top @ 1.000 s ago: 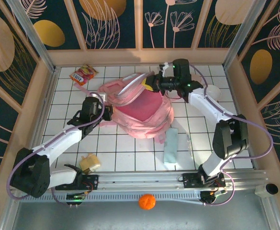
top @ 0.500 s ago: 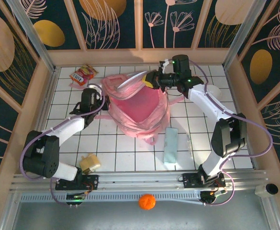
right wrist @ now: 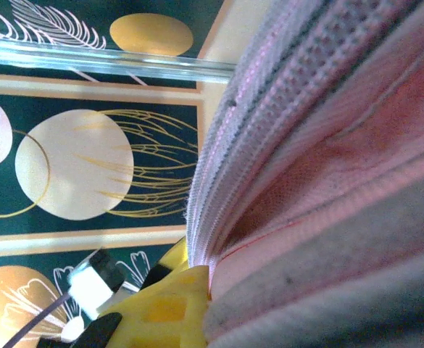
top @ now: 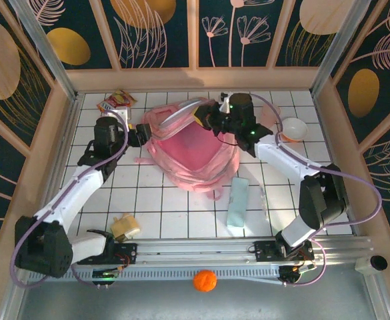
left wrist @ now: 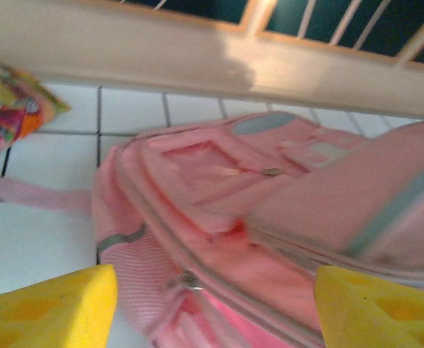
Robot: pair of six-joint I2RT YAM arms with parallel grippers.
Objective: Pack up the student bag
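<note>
Student bag (top: 195,157) lies on the white tiled floor between the two grippers, its pink lining facing up and its mouth partly agape. The right gripper (top: 207,119) is clamped on the far rim of the opening; in the right wrist view a yellow pad (right wrist: 169,313) presses against the ribbed fabric edge, and the rim looks lifted off the floor. The left gripper (top: 141,134) sits just beside the opposite side of the bag with its jaws apart and holding nothing; from its wrist camera the two yellow pads (left wrist: 56,308) frame the bag's side panel, with a zip pull (left wrist: 189,279) straight ahead of them and low. The step in hand appears to be spreading the mouth so that things can be dropped in. To do it well, the left gripper probably needs to move forward and bite the rim seam close to that zip pull, not the loose strap (left wrist: 30,194) off to its left or the mesh below, which would only stretch. Then both should draw apart gently, since the soft bag may slide rather than open. A snack packet (top: 115,102) lies just beyond the left gripper, and a pale pencil case (top: 238,203) lies close by on the bag's near right side.
</note>
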